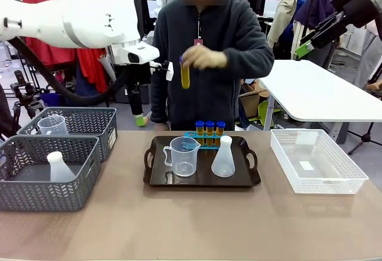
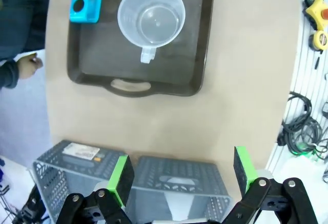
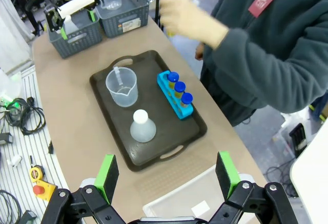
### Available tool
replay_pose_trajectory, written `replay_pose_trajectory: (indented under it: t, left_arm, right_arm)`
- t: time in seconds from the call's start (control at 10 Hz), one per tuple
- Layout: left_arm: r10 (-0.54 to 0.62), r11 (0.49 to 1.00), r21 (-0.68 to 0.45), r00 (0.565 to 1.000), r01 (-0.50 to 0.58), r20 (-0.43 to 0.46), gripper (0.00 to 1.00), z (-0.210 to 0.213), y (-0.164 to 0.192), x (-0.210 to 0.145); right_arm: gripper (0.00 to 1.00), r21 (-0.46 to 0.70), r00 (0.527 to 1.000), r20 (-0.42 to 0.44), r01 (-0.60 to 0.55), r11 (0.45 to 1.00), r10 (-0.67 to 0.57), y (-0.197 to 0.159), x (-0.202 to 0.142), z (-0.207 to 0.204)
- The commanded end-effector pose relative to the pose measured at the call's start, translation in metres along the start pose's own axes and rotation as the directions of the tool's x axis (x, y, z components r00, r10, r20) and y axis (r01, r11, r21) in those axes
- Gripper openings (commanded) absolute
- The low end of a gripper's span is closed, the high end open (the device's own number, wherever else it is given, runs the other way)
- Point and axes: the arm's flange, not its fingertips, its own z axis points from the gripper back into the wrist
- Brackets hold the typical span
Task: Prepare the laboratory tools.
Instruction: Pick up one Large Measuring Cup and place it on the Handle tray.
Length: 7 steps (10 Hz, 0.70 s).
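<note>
Both grippers (image 2: 179, 175) (image 3: 166, 175) released, empty; person's hand (image 1: 203, 58) lifts amber tube (image 1: 185, 73), cap possibly hidden.

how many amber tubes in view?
4: three in the blue rack on the tray, tubes; one tube in the person's hand. None seems hidden.

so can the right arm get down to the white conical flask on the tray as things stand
Probably yes. The translucent white conical flask stands upright on the dark brown handled tray, apart from the clear plastic measuring jug and the blue tube rack, nothing over it, and the right gripper hangs high off to the right, fingers open.
</note>
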Motion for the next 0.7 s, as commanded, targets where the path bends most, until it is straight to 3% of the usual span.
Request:
replay_pose_trajectory:
  t: [0.0, 0.6]
  left_arm:
    - [0.021, 1.0, 0.006, 1.0, -0.021, 0.005, 1.0, 0.008, -0.006, -0.015]
    - [0.009, 1.0, 0.008, 1.0, -0.009, 0.001, 1.0, 0.009, -0.002, -0.005]
  right_arm:
    - [1.0, 0.003, 1.0, 0.007, -0.006, 1.0, 0.006, 0.0, 0.001, 0.001]
    - [1.0, 0.003, 1.0, 0.007, -0.006, 1.0, 0.006, 0.0, 0.001, 0.001]
